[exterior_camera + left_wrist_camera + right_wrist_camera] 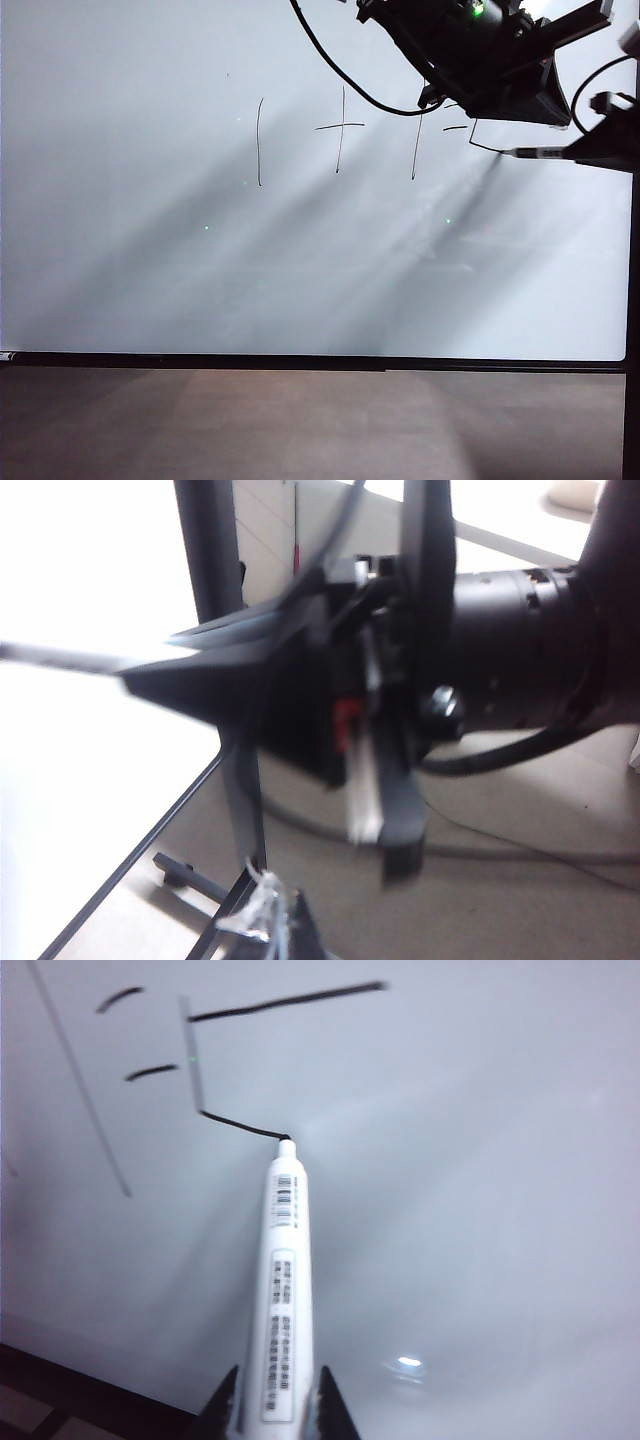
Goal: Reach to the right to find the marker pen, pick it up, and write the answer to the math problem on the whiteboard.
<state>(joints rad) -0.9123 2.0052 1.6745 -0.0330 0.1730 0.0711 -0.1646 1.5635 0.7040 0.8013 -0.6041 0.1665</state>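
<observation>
Right gripper (270,1400), clamped on the marker pen (280,1290), has its tip on the whiteboard (150,270) near the right edge, finishing the answer (235,1125) just beyond the math problem (340,128); left gripper is shut and empty.

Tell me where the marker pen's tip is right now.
In the exterior view, the marker pen, clamped in the right gripper, has its tip on the whiteboard at upper right, ending the answer stroke just right of the math problem.

One glossy white whiteboard (120,280), one white barcode-labelled marker pen (281,1290) and two black grippers are counted: right gripper (272,1410), left gripper (265,915).
</observation>
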